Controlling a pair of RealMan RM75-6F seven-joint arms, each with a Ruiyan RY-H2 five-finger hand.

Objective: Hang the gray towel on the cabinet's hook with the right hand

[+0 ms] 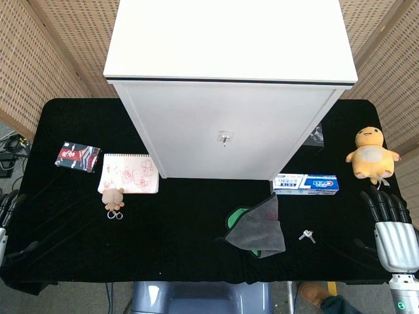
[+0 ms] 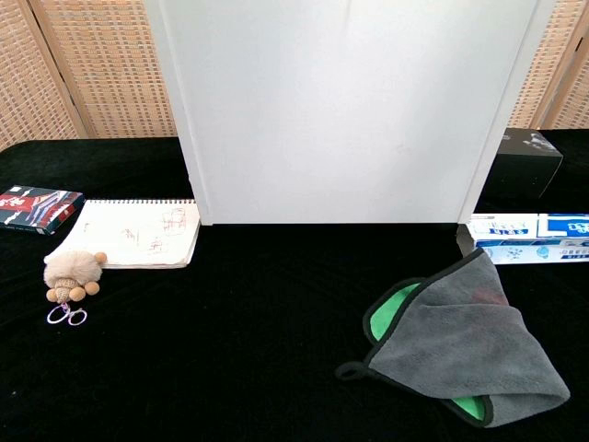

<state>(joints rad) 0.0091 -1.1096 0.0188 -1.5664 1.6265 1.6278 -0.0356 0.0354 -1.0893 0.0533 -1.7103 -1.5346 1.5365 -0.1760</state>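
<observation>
Start of the hanging task, head and chest views. The right hand (image 1: 393, 226) hangs above the near right edge of the black surface (image 1: 183, 229), its fingers (image 1: 383, 204) stretched out, apart and holding nothing. The left hand (image 1: 8, 209) shows only as dark fingers and a sliver of palm at the opposite edge; it is open. The gray towel (image 2: 460, 345) lies crumpled on the surface, inward of the right fingers and slightly nearer the robot, apart from them, with a small pair of keys between the two. Its green lining (image 2: 391, 313) is exposed at the folds, and a dark hanging loop (image 2: 352, 370) projects from the corner farthest from the right fingers. Beyond the towel stands the white cabinet (image 1: 229, 85), whose hook (image 1: 224, 138) sits mid-front, well apart from the fingers and above the surface. Just ahead of the fingers lie a toothpaste box (image 1: 306, 184) and a yellow plush duck (image 1: 370, 152). Judged from its slack folds, the towel is light, limp and non-slippery; it will sag and unfold when lifted. A hold beside the loop would probably keep the loop free to slip over the hook.
</observation>
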